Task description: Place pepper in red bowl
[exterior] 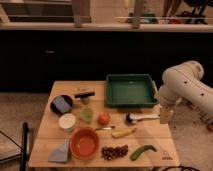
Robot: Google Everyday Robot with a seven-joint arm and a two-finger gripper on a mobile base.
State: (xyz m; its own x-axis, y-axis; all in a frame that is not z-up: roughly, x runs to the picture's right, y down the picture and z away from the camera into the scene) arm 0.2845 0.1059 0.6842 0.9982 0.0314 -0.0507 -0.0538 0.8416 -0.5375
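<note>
End effector hangs off the white arm at the right edge of the counter, just right of the white-handled brush. Can't tell whether it is wide or narrow, and nothing visibly sits in it.

Pepper lies flat on the counter at the near right corner. It is dark green and curved, and well apart from the end effector, which is farther back. A dark cluster of grape-like bits sits just left of it.

Red bowl is near-centre left, upright, with nothing visible inside. The cluster lies between the bowl and the pepper.

Other items:
- Yellow banana-shaped item, just beyond the cluster.
- Red round item and pale green item, farther back, mid counter.
- White bowl, left of the pale green item.
- Dark bowl, far left.
- Green tray, at the far right.
- Grey wedge, just left of the red bowl.
</note>
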